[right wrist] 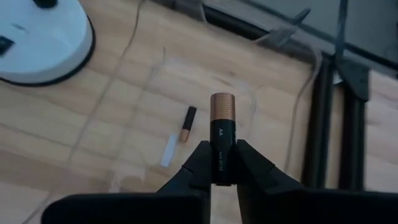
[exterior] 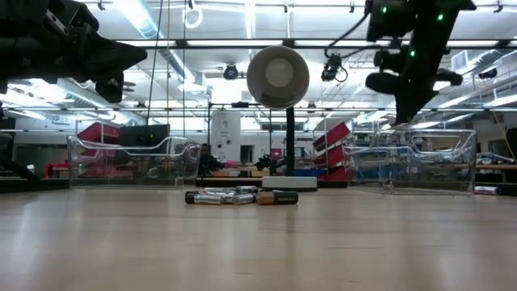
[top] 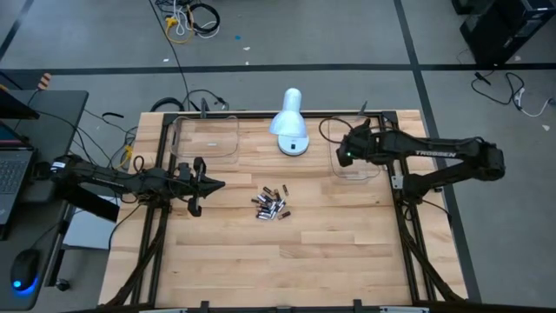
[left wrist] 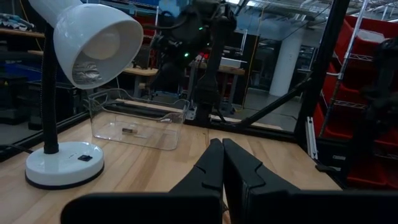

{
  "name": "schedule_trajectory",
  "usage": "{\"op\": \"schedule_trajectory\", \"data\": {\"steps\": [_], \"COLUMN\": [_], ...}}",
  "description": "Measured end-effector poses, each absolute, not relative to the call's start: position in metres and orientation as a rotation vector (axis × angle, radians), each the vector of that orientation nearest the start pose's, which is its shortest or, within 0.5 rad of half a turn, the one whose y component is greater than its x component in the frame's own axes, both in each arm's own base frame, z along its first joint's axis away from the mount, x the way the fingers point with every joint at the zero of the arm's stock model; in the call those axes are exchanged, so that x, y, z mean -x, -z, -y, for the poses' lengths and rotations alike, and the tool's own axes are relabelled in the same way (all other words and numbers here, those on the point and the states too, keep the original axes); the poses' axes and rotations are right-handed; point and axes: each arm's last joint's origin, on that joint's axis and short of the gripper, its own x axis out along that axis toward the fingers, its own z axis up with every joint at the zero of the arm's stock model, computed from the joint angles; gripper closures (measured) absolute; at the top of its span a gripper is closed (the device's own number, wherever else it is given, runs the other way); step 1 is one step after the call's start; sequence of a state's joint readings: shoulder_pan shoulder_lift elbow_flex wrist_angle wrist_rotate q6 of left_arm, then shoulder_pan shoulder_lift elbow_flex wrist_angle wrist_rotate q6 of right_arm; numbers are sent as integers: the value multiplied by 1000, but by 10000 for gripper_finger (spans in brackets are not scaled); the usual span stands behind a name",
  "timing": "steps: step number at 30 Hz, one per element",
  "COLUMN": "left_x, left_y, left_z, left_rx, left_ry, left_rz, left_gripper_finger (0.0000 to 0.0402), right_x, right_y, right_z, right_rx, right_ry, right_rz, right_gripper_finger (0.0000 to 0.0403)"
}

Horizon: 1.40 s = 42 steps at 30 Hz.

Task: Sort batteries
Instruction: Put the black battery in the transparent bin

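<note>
A small black cylindrical battery with a copper-coloured end (right wrist: pixel 222 140) sits pinched in the right gripper (right wrist: pixel 221 167), above the clear plastic tray at the tabletop's far right edge (top: pixel 352 170). One thin dark battery with a copper end (right wrist: pixel 186 124) already lies inside that tray. Most work remains: roughly a dozen batteries are clustered mid-table (top: pixel 271 205). The clear tray at the far left edge (top: pixel 205 137) looks empty. The left gripper (top: pixel 211 183), closed and holding nothing, waits near the left edge.

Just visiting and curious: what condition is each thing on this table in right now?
Left gripper: shut, empty, above the table.
Right gripper: shut on a battery, over the right tray.
Right tray: holds one battery.
Left tray: looks empty.
Battery pile: lying loose mid-table.
Lamp: upright.
</note>
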<state>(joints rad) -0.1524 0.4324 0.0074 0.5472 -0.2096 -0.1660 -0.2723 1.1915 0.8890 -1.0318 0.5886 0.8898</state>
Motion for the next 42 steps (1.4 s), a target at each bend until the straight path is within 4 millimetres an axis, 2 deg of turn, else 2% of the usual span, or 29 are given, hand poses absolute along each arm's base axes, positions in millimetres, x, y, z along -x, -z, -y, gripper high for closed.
{"op": "schedule_trajectory", "data": {"steps": [9,16,42], "left_x": [-123,-123,-123], "left_y": [-180,-180,-179], "left_z": [13,13,13], "left_rx": [190,191,186], "left_ry": [-48,-48,-48], "left_rz": [126,125,125], "left_gripper_finger": [400,400,400], "right_x": [-177,-169,-170], "right_y": [-207,-187,-183], "right_z": [90,96,97], "right_rx": [-546,-558,-555], "right_ry": [1209,1209,1201], "right_rz": [-928,-937,-915], "right_gripper_finger": [366,364,357]}}
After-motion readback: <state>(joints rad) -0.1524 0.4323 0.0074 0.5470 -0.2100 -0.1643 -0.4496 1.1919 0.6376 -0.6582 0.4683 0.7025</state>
